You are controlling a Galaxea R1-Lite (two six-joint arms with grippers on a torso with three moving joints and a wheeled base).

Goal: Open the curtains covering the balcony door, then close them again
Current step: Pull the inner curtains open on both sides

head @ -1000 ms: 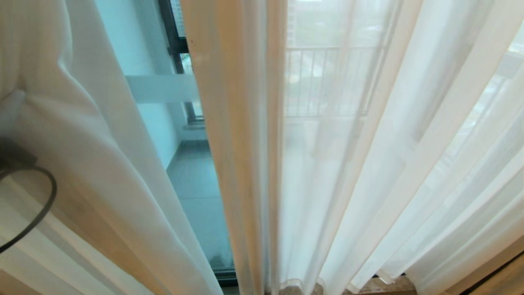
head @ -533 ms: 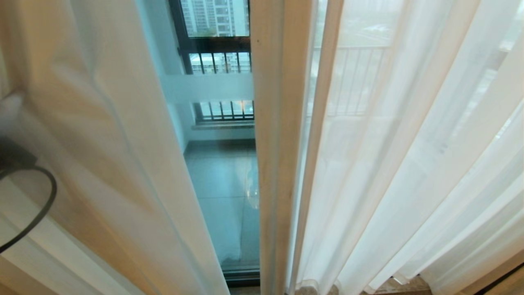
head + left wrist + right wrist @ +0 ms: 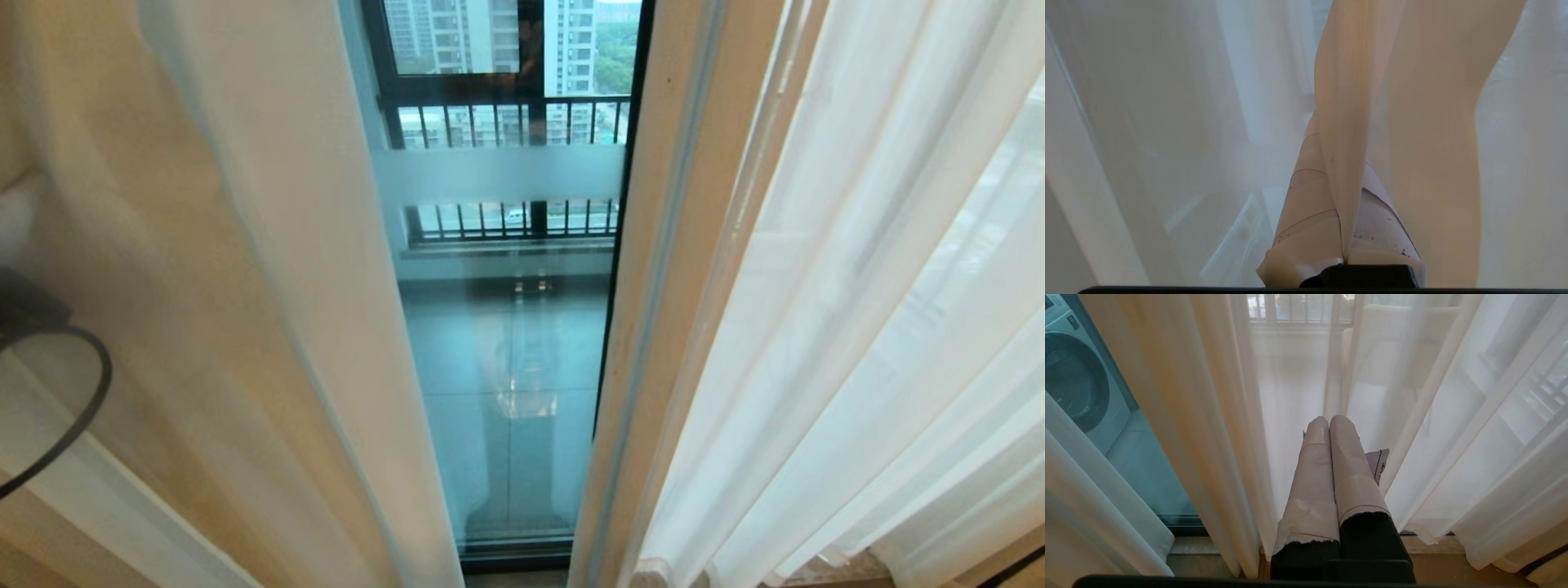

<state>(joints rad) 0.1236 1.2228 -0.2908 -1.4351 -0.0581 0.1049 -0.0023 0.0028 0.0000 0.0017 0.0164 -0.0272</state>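
Beyond the glass lies a tiled balcony floor (image 3: 506,343) with a black-barred railing window (image 3: 506,122) at 12 o'clock and apartment towers behind it. The balcony door (image 3: 498,457), clear glass in a dark frame with a frosted white band, fills the centre of the head view. The sheer white floor-length curtains (image 3: 857,269) hang on either side of it, one panel from 7 to 11 o'clock, the other from 1 to 5 o'clock.

Progress: the opening stage appears partly done. A gap exposes the door, but fabric remains bunched close on both sides. Further parting, then the whole closing stage, are judged outstanding.

The left gripper (image 3: 1345,228) has its taped fingers pressed together on a fold of the left panel. The right gripper (image 3: 1329,465) has its fingers together and empty, near the right panel.

Change from the earlier frames: the gap has widened markedly, and the railing window, formerly veiled, is now uncovered.
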